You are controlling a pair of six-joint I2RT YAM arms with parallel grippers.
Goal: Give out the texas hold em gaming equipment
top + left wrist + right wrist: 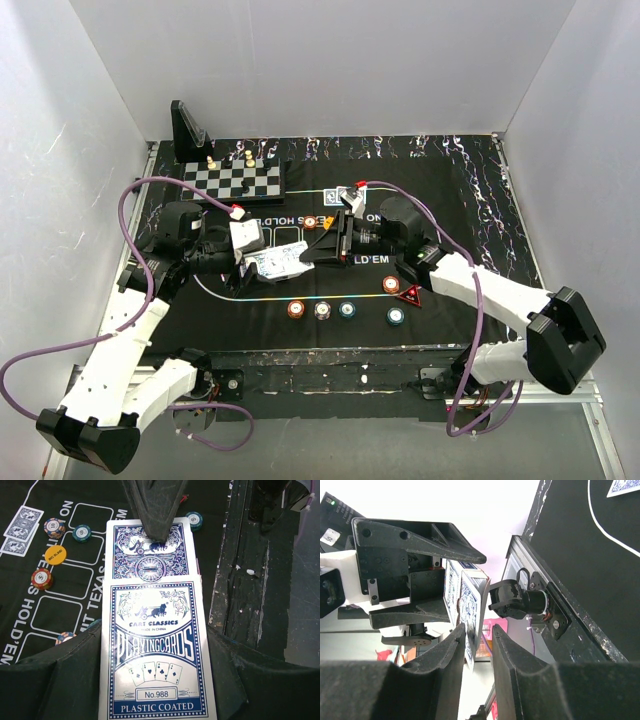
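Left tool [247, 262] clenched on a blue-and-white card box [157, 660], held above mid-tabletop [470, 200]. A blue-patterned card [150, 550] deck juts from the box's end. Right tool [478, 636] is narrowed about that deck's edge; whether it truly pinches, cannot tell. Lying on the tabletop: about ten chips [322, 310], three in a near row; two face-down cards [350, 194]; one red triangular marker [410, 295].

the chessboard [238, 180] is set at the back left of the mat [470, 200]. a row of chips [322, 310] is laid along the mat's near edge, with the triangular marker [410, 295] beside its right end. the card box [278, 260] is held above the middle, a deck of cards projecting from its right end.
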